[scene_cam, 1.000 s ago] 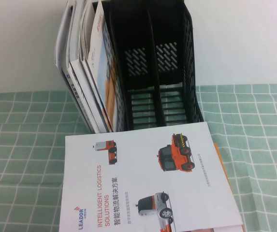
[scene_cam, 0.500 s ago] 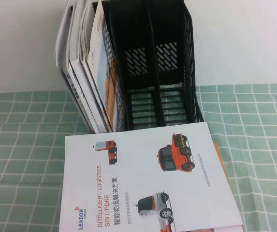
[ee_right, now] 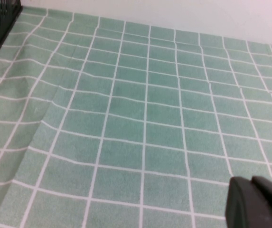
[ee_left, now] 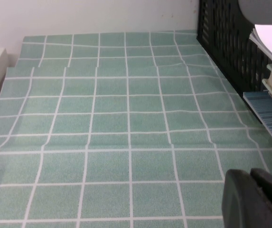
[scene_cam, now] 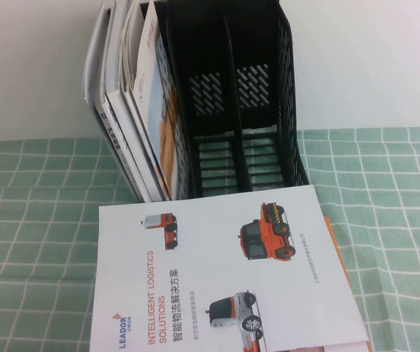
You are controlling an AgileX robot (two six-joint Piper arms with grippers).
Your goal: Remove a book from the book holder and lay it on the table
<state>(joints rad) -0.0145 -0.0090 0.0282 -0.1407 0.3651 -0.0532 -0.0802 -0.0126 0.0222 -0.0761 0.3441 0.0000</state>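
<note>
We see the book [scene_cam: 158, 110] upright in the left compartment of the book holder [scene_cam: 228, 103] on the desk [scene_cam: 34, 213], LEADOR brochure [scene_cam: 224, 271] flat in front, left pincer [ee_left: 255, 199] and right pincer [ee_right: 255, 202] low over bare cloth, both closed.

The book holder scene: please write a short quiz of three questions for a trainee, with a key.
1. True or false: the middle and right compartments of the book holder hold no brochures.
2. Which brochure lies flat on the table? A. a black notebook B. the white LEADOR brochure C. a red folder
3. Fill in: the book with the sandy-tan strip stands in the ____ compartment, as seen in the high view.

Key:
1. True.
2. B.
3. Left.

Note: the left gripper and the right gripper each show only at the edge of their own wrist view, above bare cloth, and neither touches anything.
</note>
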